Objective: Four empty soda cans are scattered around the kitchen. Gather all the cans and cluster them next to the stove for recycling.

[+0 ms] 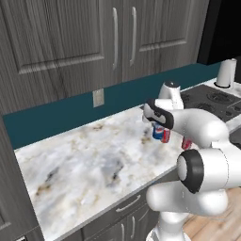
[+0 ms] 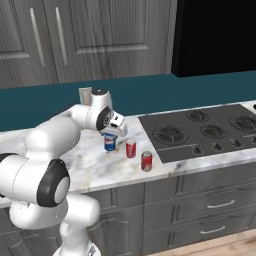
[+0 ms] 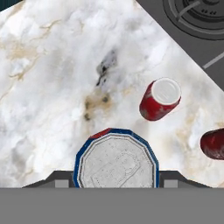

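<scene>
Blue can (image 2: 110, 142) stands upright, pinched between the hand's (image 2: 111, 134) fingers from above; two red cans (image 2: 131, 148) wait beside the stove (image 2: 200, 130) to its right.

We list a blue can (image 2: 110, 143) bearing a red-and-white logo, its top silver-grey. We list two red cans (image 2: 131, 148) (image 2: 146, 161) with pale markings; the nearer one in the hand view carries a silver top. We record the counter (image 1: 89, 164) as white marble veined in grey and tan, the stove (image 2: 205, 131) as dark grey with black burners, the backsplash (image 2: 150, 92) as teal, the cabinets (image 1: 70, 42) as grey woodgrain with silver handles, and the arm (image 2: 55, 140) as white with dark joints.
</scene>
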Motion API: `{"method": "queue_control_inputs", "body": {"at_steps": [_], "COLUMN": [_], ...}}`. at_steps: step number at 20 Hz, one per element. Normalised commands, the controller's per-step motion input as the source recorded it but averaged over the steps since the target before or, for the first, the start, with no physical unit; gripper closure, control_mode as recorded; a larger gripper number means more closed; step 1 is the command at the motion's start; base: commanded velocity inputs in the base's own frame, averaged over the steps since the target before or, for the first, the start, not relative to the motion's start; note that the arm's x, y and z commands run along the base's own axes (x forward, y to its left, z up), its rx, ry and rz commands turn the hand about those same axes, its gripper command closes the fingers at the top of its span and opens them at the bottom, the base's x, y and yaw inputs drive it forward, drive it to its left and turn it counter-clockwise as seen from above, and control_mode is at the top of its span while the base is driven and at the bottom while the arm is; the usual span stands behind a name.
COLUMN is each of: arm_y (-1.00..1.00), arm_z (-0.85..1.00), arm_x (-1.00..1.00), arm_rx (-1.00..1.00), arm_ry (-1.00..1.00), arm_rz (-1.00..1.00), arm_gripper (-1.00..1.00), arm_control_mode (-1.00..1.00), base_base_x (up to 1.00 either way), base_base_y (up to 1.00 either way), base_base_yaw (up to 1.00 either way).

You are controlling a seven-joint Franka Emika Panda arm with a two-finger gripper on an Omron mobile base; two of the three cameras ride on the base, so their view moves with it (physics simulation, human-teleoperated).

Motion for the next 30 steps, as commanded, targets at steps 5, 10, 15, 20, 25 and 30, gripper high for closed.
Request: {"method": "queue_control_inputs", "body": {"at_steps": [5,10,15,20,25,30], "arm_y": [0.00,-0.01,0.00,-0.01,-0.02,-0.02], "arm_z": [-0.24,-0.21,-0.17,-0.12,-0.10,-0.16], "arm_x": [0.26,0.21,0.18,0.16,0.12,0.12], "arm_rx": [-0.05,-0.05,-0.03,0.00,0.00,0.00], "arm_ry": [-0.03,-0.02,0.00,0.00,0.00,0.00], "arm_rz": [0.00,0.00,0.00,0.00,0.00,0.00], "arm_gripper": [1.00,1.00,1.00,1.00,1.00,1.00], "arm_control_mode": [-1.00,-1.00,-1.00,-1.00,-1.00,-1.00], "base_base_x": [0.00,0.00,0.00,0.00,0.00,0.00], "base_base_y": [0.00,0.00,0.00,0.00,0.00,0.00], "base_base_yaw": [0.00,0.00,0.00,0.00,0.00,0.00]}}
